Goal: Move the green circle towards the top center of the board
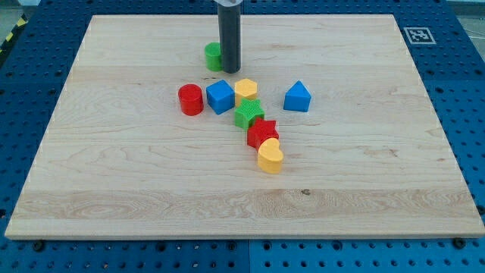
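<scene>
1. Rod position: my tip (pixel 229 70) stands on the table (pixel 114 174) in the upper middle of the view, touching the right side of the green circle (pixel 213 55) and partly covering it.
2. Gripper state: the arm carries no gripper, only the straight dark rod, so there is nothing spread or pressed together to report.
3. Green circle: it lies above the main group of blocks, a little left of the view's centre line, with bare wood between it and the top edge of the table.
4. Red cylinder (pixel 190 99): it sits below and left of the green circle, just beside the blue cube (pixel 220 96).
5. Yellow hexagon (pixel 245 89): it lies at the blue cube's right, close or touching; I cannot tell which.
6. Blue house-shaped block (pixel 297 97): it stands apart at the view's right of the group.
7. Diagonal chain: the green star (pixel 248 114), red star (pixel 262 133) and yellow heart (pixel 270 158) run down and to the right from the hexagon, each touching or nearly touching the next.
8. Surroundings: a blue perforated base (pixel 34 76) surrounds the table, and a black-and-white marker (pixel 417 34) sits at the top right corner.
</scene>
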Controlling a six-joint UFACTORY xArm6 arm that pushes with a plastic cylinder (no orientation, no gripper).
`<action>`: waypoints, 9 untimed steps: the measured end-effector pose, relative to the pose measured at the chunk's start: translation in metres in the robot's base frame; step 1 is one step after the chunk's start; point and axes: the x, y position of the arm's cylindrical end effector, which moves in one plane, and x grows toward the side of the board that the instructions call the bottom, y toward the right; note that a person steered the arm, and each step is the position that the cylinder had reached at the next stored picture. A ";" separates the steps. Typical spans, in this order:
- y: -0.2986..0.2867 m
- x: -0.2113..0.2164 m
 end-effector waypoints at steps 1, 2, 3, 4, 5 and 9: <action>-0.027 0.005; -0.038 -0.002; -0.038 -0.028; -0.038 -0.042; -0.049 -0.047; -0.070 -0.077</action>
